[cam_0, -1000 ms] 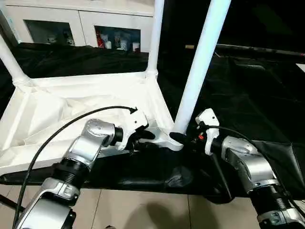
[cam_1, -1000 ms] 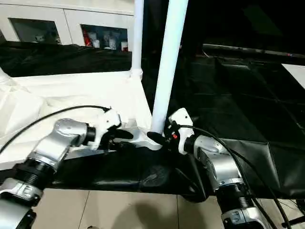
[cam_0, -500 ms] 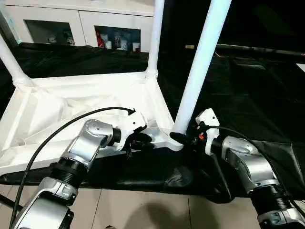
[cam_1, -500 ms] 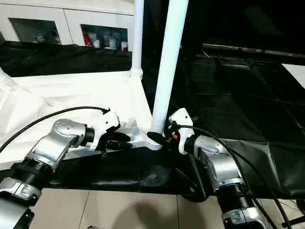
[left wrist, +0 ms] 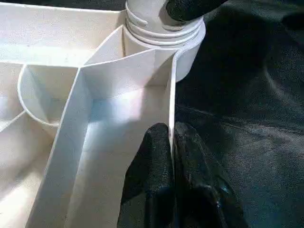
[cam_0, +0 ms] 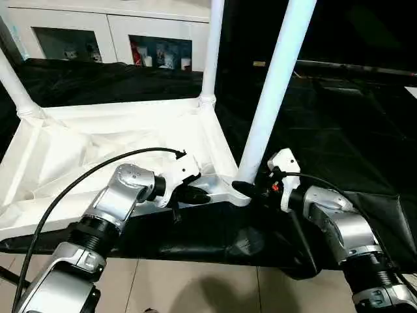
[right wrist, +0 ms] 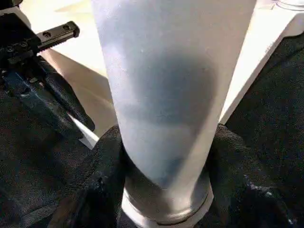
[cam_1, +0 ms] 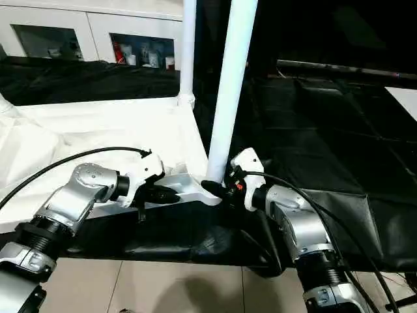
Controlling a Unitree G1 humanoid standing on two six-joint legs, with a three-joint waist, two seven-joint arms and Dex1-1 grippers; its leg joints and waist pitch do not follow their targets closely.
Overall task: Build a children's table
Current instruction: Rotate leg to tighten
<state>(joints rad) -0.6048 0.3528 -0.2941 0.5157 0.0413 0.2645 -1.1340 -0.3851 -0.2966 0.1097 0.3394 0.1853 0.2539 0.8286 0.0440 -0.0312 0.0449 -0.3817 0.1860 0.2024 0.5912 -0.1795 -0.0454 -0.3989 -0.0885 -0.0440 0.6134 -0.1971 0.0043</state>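
Note:
The white table top (cam_0: 98, 150) lies upside down on black cloth, ribbed underside up. Three white legs show standing in its corner sockets: far left (cam_0: 14, 85), far right (cam_0: 212, 45) and near right (cam_0: 273, 85). My left gripper (left wrist: 172, 142) is shut on the thin near rim of the top (left wrist: 170, 95), a short way left of the near right socket (left wrist: 161, 35). Around the base of the near right leg (right wrist: 166, 95), just above the socket, my right gripper (cam_0: 246, 189) is shut, a black finger (right wrist: 102, 185) on each side.
A white cabinet (cam_0: 111, 29) with glass doors stands behind the work. Black cloth (cam_0: 326, 124) covers the surface to the right, with a loose black sheet (cam_0: 384, 215) hanging at the near right edge. Tiled floor (cam_0: 195, 287) lies below.
My left gripper has closed on the near rim. The right gripper and the leg it holds have stayed put.

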